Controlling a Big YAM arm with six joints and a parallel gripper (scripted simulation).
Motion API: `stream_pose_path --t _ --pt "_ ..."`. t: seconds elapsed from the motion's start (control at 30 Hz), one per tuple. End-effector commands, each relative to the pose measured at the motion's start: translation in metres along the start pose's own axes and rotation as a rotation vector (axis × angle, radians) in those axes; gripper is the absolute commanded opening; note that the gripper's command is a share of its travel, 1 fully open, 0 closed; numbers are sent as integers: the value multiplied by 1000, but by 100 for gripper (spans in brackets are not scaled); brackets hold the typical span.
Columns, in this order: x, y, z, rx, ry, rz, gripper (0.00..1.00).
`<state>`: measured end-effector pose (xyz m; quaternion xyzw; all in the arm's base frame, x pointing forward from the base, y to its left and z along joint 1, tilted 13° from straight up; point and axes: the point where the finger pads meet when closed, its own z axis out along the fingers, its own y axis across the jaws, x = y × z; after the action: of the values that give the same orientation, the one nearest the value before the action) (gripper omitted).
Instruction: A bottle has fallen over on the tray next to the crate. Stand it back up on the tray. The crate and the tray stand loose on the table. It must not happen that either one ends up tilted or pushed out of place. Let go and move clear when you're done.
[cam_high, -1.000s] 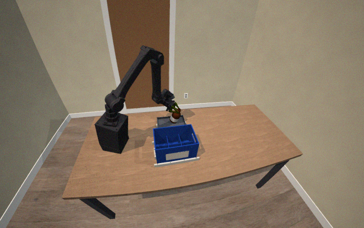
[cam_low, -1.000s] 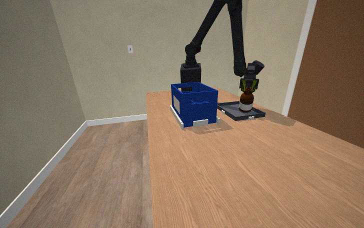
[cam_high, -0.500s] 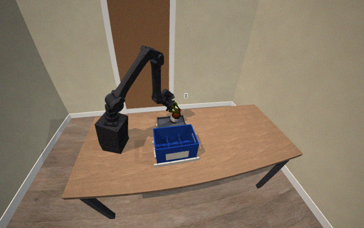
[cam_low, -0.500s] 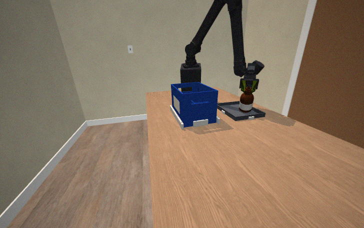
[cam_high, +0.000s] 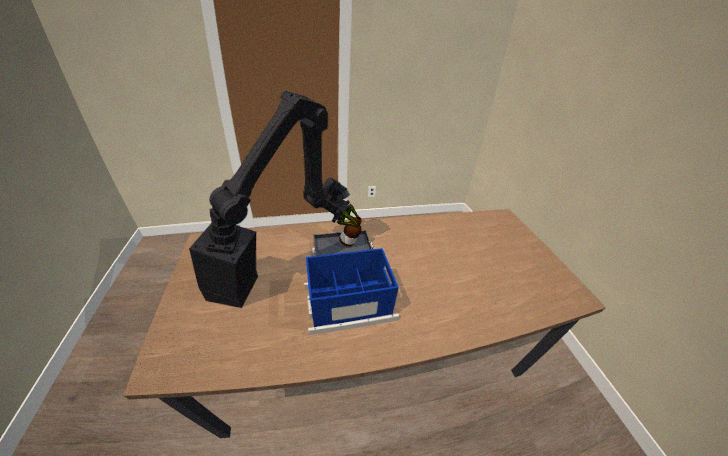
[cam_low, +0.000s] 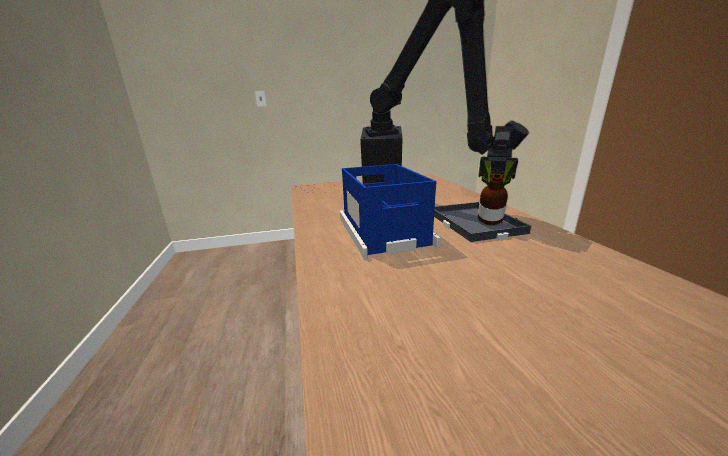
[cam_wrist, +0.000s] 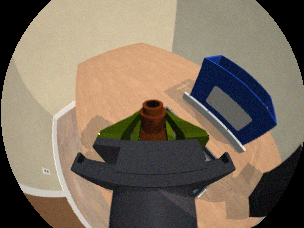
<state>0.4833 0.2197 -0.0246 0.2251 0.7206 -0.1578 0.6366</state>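
A brown bottle (cam_high: 352, 230) (cam_low: 493, 197) (cam_wrist: 153, 114) with a white label stands nearly upright over the tray (cam_high: 327, 244) (cam_low: 486, 234), its base low at the tray floor. In the top view it leans a little, neck to the right. Whether the base fully touches the tray cannot be told. My gripper (cam_high: 354, 219) (cam_low: 497, 181) (cam_wrist: 153, 113) is shut on the bottle's neck, with green fingers on both sides of it. The mouth sticks out past the fingers in the wrist view. The blue crate (cam_high: 351, 298) (cam_low: 397, 220) (cam_wrist: 204, 84) stands upright beside the tray.
White strips (cam_high: 354, 324) (cam_low: 401, 245) (cam_wrist: 215, 122) lie along the crate's foot. The crate's wall rises well above the low tray rim. The arm's black base (cam_high: 224, 271) (cam_low: 380, 150) stands on the table, left of the crate in the top view.
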Motion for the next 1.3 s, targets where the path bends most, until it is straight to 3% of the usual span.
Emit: stream_pose_path --t 0.0,0.33,0.37,1.27 --pt "-14 12 5 -3 -21 58 0" --pt "-14 12 5 -3 -21 58 0" --pt "-14 12 5 -3 -21 58 100" --pt "-11 8 2 -5 -18 48 100"
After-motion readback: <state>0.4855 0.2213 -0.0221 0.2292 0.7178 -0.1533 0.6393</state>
